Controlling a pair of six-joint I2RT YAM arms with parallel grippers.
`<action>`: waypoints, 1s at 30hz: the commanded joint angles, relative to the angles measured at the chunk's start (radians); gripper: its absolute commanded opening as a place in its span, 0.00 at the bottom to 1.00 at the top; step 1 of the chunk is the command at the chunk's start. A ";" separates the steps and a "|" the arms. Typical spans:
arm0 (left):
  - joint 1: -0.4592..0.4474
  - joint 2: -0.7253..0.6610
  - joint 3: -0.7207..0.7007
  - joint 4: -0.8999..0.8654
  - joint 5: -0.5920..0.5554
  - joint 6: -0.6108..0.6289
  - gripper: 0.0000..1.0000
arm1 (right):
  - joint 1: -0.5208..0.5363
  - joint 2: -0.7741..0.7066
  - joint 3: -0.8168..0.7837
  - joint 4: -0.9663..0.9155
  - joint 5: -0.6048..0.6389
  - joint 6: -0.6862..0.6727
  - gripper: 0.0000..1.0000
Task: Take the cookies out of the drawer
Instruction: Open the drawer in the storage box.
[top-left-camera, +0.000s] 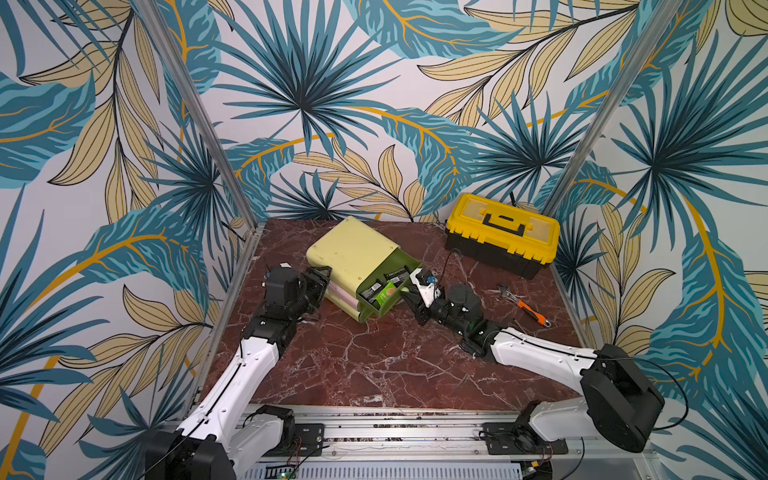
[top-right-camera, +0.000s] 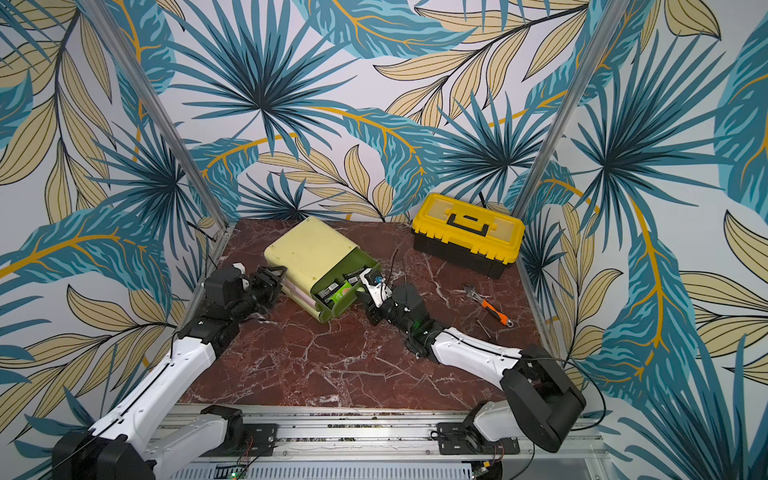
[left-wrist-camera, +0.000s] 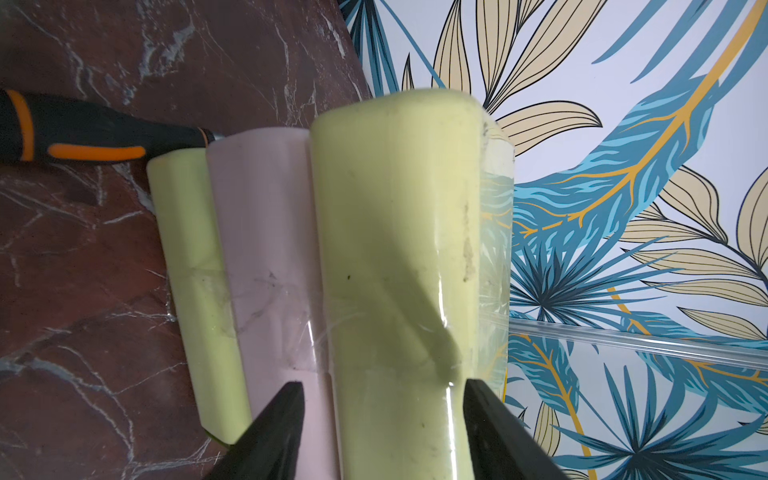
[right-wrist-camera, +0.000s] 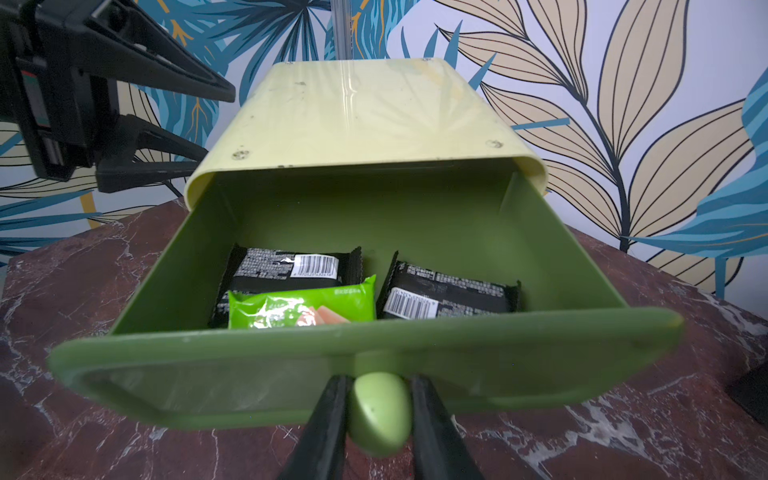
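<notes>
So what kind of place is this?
Probably a robot test cell, not a real room: leaf-print wallpaper panels between aluminium corner posts wall it in, and a slotted aluminium rail runs along the front of the red marble-look tabletop.

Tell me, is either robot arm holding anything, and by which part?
The right fingers pinch the green drawer by its round knob. The left fingers stand open against the cabinet's side; no clear hold there.

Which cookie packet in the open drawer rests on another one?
The bright green packet, overlapping one black packet; the second black packet lies alone beside them.
</notes>
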 joint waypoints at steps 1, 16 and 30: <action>-0.004 0.007 0.018 0.026 -0.005 0.004 0.64 | 0.009 -0.039 -0.029 -0.037 0.001 -0.016 0.18; -0.004 0.015 0.015 0.031 0.000 0.005 0.64 | 0.009 -0.121 -0.076 -0.103 0.010 -0.015 0.18; -0.004 0.011 0.021 0.030 0.008 0.022 0.65 | 0.008 -0.126 -0.091 -0.117 0.023 -0.009 0.32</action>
